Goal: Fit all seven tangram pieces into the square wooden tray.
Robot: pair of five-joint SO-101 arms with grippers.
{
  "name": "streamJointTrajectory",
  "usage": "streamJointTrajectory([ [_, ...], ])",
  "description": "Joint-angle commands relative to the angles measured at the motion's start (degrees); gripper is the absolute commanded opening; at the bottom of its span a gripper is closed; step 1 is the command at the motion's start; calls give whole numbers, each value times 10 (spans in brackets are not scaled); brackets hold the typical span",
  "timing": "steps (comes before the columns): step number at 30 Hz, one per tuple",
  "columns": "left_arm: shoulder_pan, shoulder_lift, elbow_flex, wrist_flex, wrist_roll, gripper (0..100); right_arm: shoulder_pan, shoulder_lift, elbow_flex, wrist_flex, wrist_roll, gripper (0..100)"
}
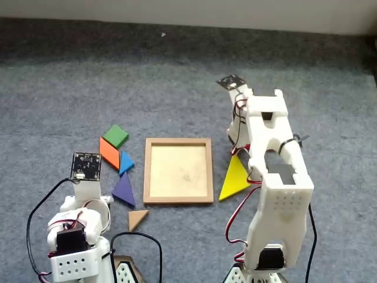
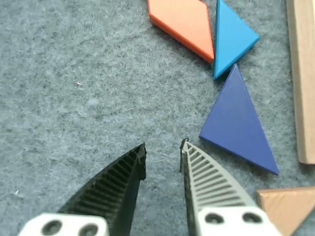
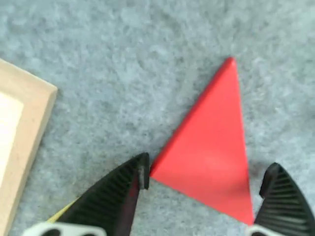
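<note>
Left gripper (image 2: pixel 162 150) up front sits left of the tray (image 1: pixel 178 142), jaws slightly parted, nothing in them. Also left of the tray: green square (image 1: pixel 116 135), orange parallelogram (image 1: pixel 109 152), light blue triangle (image 1: pixel 125 162), dark blue triangle (image 1: pixel 123 190), tan triangle (image 1: pixel 138 219). No piece is in yet. Right of the tray lies the yellow triangle (image 1: pixel 234 177), then the red triangle (image 3: pixel 211 142) with the right gripper (image 3: pixel 206 167) spread wide across it, not clamped. I'd drop straight down, dig into the carpet, and squeeze two clean edges so it doesn't skid.
</note>
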Motion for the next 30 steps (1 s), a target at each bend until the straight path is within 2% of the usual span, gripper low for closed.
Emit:
streamJointTrajectory([
  [1, -8, -16, 11, -8, 4, 133, 12, -10, -14, 5, 23, 350],
  [4, -8, -16, 11, -8, 4, 133, 14, -9, -12, 9, 57, 350],
  [13, -8, -16, 11, -8, 4, 133, 22, -9, -12, 8, 63, 347],
  [20, -8, -16, 11, -8, 4, 133, 20, -11, -15, 28, 63, 163],
  [30, -8, -16, 11, -8, 4, 133, 13, -16, -19, 93, 63, 153],
])
